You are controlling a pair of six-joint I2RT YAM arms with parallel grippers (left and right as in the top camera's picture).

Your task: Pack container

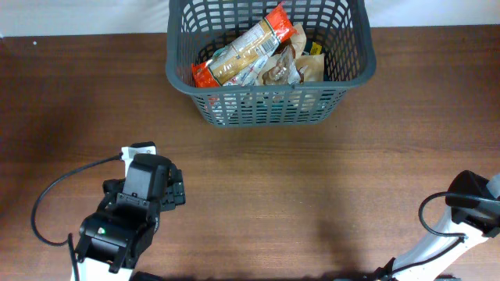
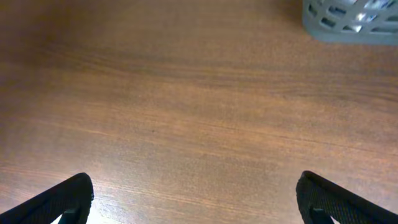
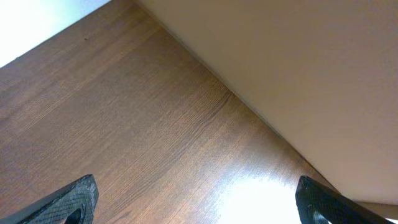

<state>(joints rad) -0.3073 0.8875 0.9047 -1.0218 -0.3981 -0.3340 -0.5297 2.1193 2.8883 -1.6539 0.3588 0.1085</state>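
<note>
The dark grey slotted container (image 1: 234, 108) stands at the far middle of the table. Several food packets lie inside it, an orange and cream one (image 1: 248, 47) on top. A corner of the container shows in the left wrist view (image 2: 348, 25). My left gripper (image 1: 173, 189) is at the near left of the table, far from the container; in its wrist view the fingers (image 2: 196, 199) are wide apart over bare wood and hold nothing. My right arm (image 1: 473, 204) is at the near right edge; its fingers (image 3: 199, 199) are wide apart and empty over wood.
The brown wooden table (image 1: 312, 187) spreads between the arms and the container. The table's edge and a beige surface beyond it (image 3: 298, 68) show in the right wrist view. A black cable (image 1: 55, 195) loops beside the left arm.
</note>
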